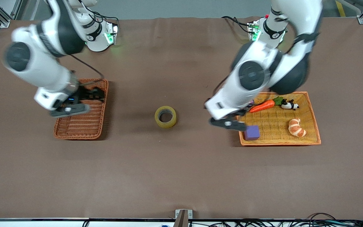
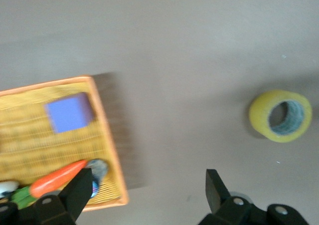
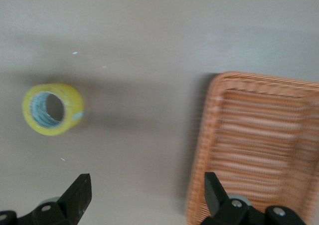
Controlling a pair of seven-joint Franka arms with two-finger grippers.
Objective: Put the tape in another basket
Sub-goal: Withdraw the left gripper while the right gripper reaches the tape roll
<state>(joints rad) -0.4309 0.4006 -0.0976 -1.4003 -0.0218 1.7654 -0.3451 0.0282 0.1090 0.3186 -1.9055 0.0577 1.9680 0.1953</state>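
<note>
The purple cube point(image 1: 252, 132) sits lowest on the table, in the corner of the orange-yellow woven tray point(image 1: 314, 126) beside a croissant point(image 1: 296, 127), a carrot point(image 1: 262, 106) and a small panda figure point(image 1: 289, 105). The tape point(image 1: 165, 116) lies flat on the bare brown cloth, well apart from both containers, roughly midway between the tray and the reddish-brown wicker basket point(image 1: 80, 126). The left gripper point(image 2: 147, 192) hangs over the tray's edge, fingers spread wide and empty; the right gripper point(image 3: 147, 195) hangs over the basket's rim, likewise wide open and holding nothing. Risks as I judge them: pinching the slick ring off-centre could make it slip or roll, and both arms converging on it might collide
</note>
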